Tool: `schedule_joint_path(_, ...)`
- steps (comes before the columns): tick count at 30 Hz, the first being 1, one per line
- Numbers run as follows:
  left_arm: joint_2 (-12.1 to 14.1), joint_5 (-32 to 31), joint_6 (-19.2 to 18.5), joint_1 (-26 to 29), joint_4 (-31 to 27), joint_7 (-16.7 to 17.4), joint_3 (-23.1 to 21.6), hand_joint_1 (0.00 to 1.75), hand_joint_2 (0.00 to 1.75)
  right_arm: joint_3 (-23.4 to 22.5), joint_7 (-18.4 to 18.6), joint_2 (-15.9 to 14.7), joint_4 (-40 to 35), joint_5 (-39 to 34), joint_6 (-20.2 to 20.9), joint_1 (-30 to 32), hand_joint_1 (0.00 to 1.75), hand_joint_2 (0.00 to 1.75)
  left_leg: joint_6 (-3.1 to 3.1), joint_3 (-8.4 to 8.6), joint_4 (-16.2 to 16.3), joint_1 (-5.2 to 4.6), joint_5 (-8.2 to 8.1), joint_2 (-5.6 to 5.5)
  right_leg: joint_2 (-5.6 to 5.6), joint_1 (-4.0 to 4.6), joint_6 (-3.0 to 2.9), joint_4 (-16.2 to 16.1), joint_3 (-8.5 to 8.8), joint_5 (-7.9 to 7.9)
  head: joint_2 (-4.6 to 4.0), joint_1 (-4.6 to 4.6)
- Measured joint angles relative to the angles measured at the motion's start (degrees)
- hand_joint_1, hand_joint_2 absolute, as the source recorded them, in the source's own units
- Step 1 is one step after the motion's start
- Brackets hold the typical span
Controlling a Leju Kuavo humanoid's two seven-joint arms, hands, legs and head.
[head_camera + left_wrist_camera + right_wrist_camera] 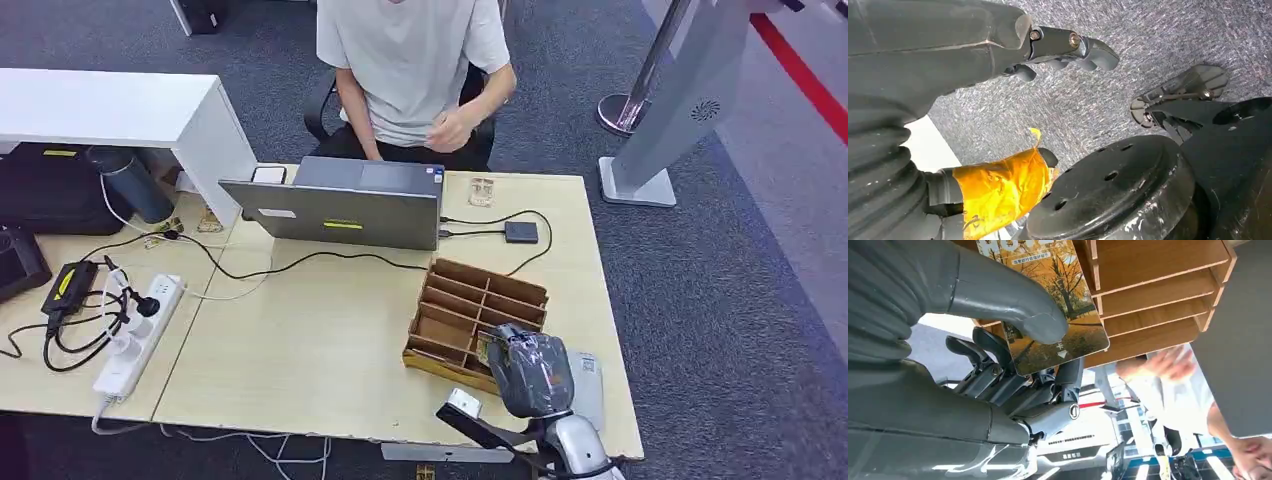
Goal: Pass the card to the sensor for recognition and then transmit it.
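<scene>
Right at the near edge of the wooden organizer (478, 322), the card (1058, 315) sits pinched in the robot's right hand (530, 370). It is a glossy card printed with yellow autumn trees. The thick grey thumb (1013, 305) presses across its face while the darker fingers (993, 347) back it from the other side, so the hold looks firm enough, though only one end of the card is caught. The rest of it stands free, close against the organizer's wooden dividers, and I cannot tell whether it is fully clear of its slot.

Beyond the organizer, toward the far side of the desk (320, 350), a small dark box (521, 232) lies on a cable; that is probably the sensor. Left of that box stands an open laptop (345, 210), and behind it a person (415, 70) sits with one hand raised. A power strip (140, 335) with tangled leads lies well to the left of the organizer.

The robot's left hand (973, 50) hangs down over the grey carpet, fingers loosely apart and holding nothing.

As I see it, the risk is the card's free edge catching a divider as the hand lifts away; that could twist it in the pinch or pull it loose. A shallow grip like this could also let the card slip during the reach across to the box, and a sweep too low might drag the cable.
</scene>
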Motion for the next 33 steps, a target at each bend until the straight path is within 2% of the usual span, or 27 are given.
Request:
schedule_joint_path(9,0.1,-0.4,-0.2,0.0,0.0,0.0,0.0,0.00,1.75,-0.9,-0.2,0.0,-0.8,-1.0,0.2,-1.4,1.75,1.75,0.00,-0.02,0.0,0.00,0.01,0.06,0.02,0.00,-0.02,0.0,0.00,0.04,0.00,0.00)
schedule_joint_path(15,0.3,-1.0,-0.5,-0.3,0.0,0.3,-0.1,0.00,1.75,-3.9,-0.2,0.0,-2.3,-2.8,3.5,-9.4,1.75,1.75,0.02,0.00,0.0,-0.01,0.16,0.16,0.16,0.00,-0.02,0.0,-0.01,0.17,0.00,0.00)
schedule_joint_path(19,0.3,-1.5,-0.7,-0.8,0.0,0.7,-0.3,0.00,1.75,-5.1,0.7,0.2,-2.1,-1.4,5.8,-15.7,1.75,1.75,-0.03,-0.03,0.0,-0.01,0.23,0.16,0.16,0.00,-0.03,0.0,-0.02,0.24,0.00,-0.02)
schedule_joint_path(26,0.2,-2.3,-1.3,-2.3,0.0,2.1,-1.7,0.00,1.75,-5.2,5.2,3.0,7.9,5.4,8.5,-31.4,1.75,1.75,-0.11,-0.05,0.0,0.01,0.38,0.14,0.17,0.00,-0.02,0.0,-0.07,0.38,0.00,0.00)
schedule_joint_path(33,0.0,-2.2,-1.3,-2.7,0.0,2.6,-2.6,0.00,1.75,-5.0,7.1,5.6,16.3,7.0,9.0,-38.5,1.75,1.75,-0.12,-0.08,0.0,0.01,0.39,0.13,0.17,0.00,-0.02,0.0,-0.08,0.38,0.00,0.00)
